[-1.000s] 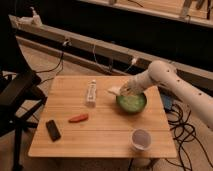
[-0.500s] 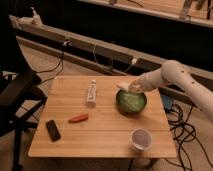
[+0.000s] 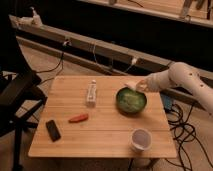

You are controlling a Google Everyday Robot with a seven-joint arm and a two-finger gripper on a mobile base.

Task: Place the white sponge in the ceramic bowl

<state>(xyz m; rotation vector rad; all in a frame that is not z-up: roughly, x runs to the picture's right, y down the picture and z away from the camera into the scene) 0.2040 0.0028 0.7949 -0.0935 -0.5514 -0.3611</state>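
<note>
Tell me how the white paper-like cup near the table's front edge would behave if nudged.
The round white cup looks thin-walled and empty, so probably light. Standing upright, it may tip and then roll. The claw is far from it, well above the green bowl.

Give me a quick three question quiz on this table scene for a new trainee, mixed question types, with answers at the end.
1. True or false: the gripper is at the far rim of the ceramic bowl.
2. What stands nearest the table's front right corner? A) white cup B) black device C) white tube
3. Fill in: the orange object lies between the white tube and the ____.

Key: 1 false. 2 A, the white cup. 3 black device.
</note>
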